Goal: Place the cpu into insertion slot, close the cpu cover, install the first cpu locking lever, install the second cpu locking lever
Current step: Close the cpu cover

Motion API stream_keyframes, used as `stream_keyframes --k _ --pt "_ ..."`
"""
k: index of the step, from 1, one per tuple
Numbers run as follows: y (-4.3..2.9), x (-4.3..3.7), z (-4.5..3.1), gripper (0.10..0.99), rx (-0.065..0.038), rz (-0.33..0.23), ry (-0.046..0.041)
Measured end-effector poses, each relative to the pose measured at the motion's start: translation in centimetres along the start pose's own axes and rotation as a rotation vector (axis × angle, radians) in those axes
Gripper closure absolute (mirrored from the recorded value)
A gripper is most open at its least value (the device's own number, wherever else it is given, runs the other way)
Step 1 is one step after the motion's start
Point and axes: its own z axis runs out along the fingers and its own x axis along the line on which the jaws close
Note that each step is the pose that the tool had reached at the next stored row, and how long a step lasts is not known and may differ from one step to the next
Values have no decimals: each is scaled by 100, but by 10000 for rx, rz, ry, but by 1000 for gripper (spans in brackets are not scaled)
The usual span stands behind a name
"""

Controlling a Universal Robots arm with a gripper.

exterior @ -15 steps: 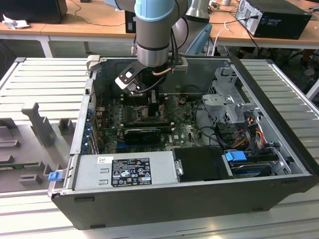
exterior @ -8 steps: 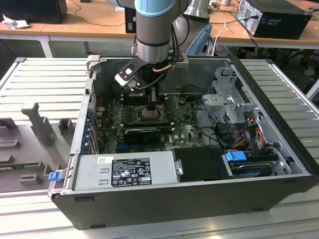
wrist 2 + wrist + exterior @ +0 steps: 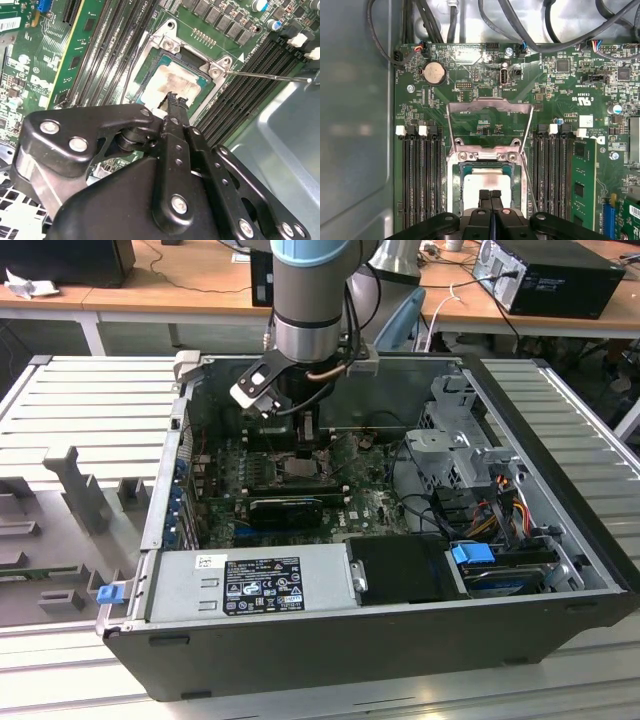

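Okay, black gripper (image 3: 490, 194) pinched closed over pale square metal cpu (image 3: 482, 178) in silver-framed slot (image 3: 454, 186); first wrist view: thin silvery cover frame (image 3: 490, 103) swung open

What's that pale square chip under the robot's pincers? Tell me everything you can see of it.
The cpu is a small, flat square chip with a pale silver-beige metal top, smudged whitish, and a thin green rim. It lies flat in the insertion slot on the green board, uncovered: the cpu cover stands swung open beside it. The gripper, shut, hangs over one edge; whether its tips touch it cannot be told.
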Motion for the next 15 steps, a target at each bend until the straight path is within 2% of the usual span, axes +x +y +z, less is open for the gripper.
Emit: stream_keyframes --k 3,5,7,15 --pt "6 0 -10 980 -1 -1 -4" --pt "68 -4 -9 980 19 3 -6" --pt "84 -6 -8 980 21 4 -6" --pt "86 -4 -46 980 21 4 -7"
